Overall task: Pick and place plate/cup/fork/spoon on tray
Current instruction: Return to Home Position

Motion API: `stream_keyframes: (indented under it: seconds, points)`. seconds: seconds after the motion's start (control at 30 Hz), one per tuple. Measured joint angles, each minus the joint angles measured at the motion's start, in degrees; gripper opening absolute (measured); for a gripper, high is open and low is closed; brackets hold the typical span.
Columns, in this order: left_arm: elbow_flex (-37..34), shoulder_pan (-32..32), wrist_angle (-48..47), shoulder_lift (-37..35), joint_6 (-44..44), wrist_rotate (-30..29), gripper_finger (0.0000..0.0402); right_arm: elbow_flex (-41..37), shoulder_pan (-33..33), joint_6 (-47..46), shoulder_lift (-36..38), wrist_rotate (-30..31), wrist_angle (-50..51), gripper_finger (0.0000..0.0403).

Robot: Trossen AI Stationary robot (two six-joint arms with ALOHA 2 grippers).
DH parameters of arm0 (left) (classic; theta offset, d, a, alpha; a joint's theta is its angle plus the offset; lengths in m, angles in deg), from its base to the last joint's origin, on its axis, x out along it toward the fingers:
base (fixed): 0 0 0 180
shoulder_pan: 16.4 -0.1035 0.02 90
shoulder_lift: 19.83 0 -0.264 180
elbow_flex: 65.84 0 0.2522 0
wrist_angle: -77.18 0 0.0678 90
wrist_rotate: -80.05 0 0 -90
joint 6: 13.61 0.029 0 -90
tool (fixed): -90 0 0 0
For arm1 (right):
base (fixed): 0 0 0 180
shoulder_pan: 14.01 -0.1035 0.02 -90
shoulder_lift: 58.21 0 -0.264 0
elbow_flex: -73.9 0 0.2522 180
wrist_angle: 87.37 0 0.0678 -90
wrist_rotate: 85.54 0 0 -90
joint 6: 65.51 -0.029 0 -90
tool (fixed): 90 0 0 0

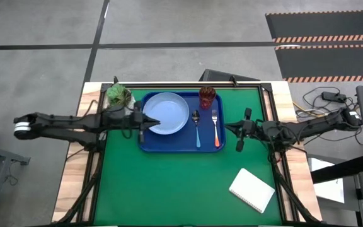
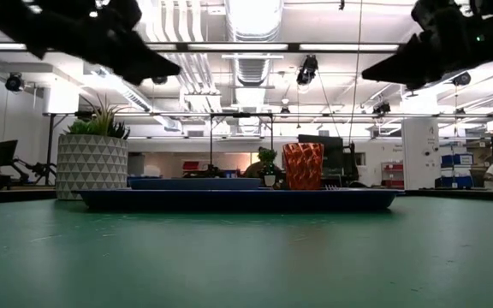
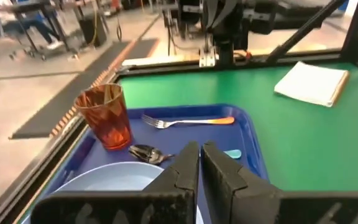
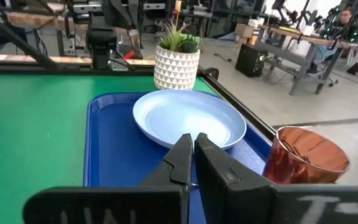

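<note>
The dark-blue tray (image 1: 147, 144) lies on the green mat and holds all the task's objects. The pale-blue plate (image 1: 169, 113) lies in its left part. The reddish-brown cup (image 1: 207, 96) stands upright at its far right corner. The blue-handled spoon (image 1: 196, 128) and the orange-handled fork (image 1: 215, 128) lie side by side, right of the plate. My left gripper (image 1: 151, 120) is shut and empty, raised above the plate's left rim. My right gripper (image 1: 229, 127) is shut and empty, raised just off the tray's right edge. The low view shows both arms high above the tray (image 2: 238, 199).
A white pot with a green plant (image 1: 119, 96) stands by the tray's far left corner. A white notepad (image 1: 252, 190) lies on the mat at the near right. The green mat (image 1: 169, 189) lies bare in front of the tray.
</note>
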Motion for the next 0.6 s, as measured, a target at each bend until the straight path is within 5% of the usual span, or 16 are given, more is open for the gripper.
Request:
stream_keyframes:
  seconds: [0.6]
  points:
    - [-16.83, 0.0, -0.54, -33.04, -1.65, 0.04, 0.0, -5.31, 0.0, 4.74, 11.38, -0.09, 0.51, 0.0009]
